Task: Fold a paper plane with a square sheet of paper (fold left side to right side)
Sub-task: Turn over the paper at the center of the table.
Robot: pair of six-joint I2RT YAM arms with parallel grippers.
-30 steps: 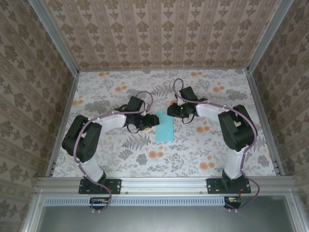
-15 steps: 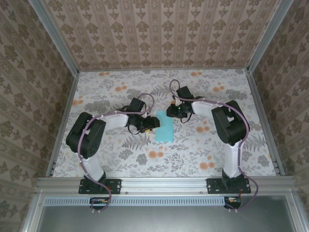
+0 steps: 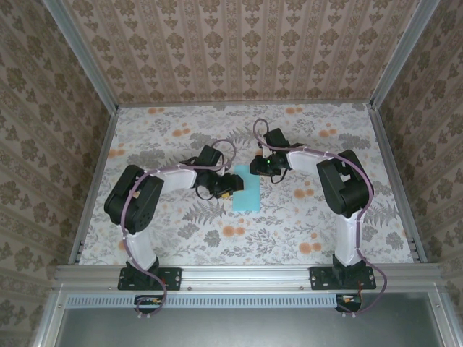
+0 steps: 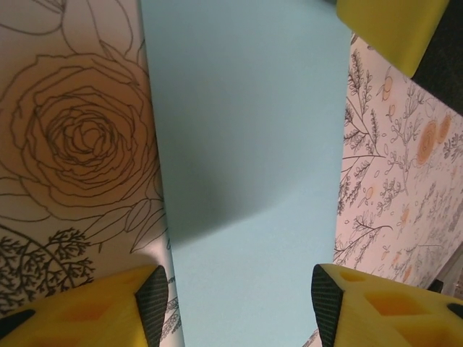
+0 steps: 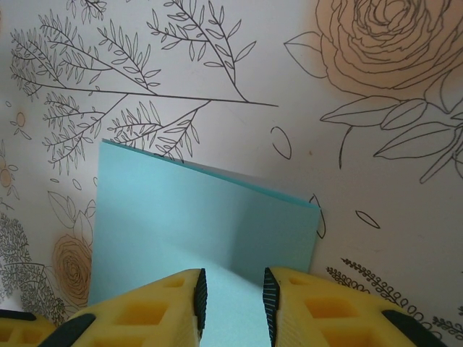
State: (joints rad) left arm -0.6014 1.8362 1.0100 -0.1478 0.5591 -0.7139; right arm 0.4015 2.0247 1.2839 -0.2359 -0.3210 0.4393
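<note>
The square sheet of paper [image 3: 247,194] lies on the floral table as a narrow light turquoise rectangle, folded double; its two layers show at the far edge in the right wrist view [image 5: 181,224]. My left gripper [image 3: 226,186] is at the paper's left edge. It is open, its fingers straddling the strip's width [image 4: 246,181] with the left gripper [image 4: 239,303] low over it. My right gripper [image 3: 262,172] sits over the paper's far end. The right gripper [image 5: 231,300] is open by a narrow gap, with paper under the gap. A yellow finger of the right gripper [image 4: 391,29] shows in the left wrist view.
The floral tablecloth [image 3: 289,224] spreads all round the paper. Metal rails [image 3: 94,181] and patterned walls close the table in on three sides. Both arms reach in from the near edge and meet at mid-table.
The left gripper has slid right up to the paper's left edge. The right gripper has shifted slightly left over the far end and its jaws have narrowed. The paper has stayed put.
</note>
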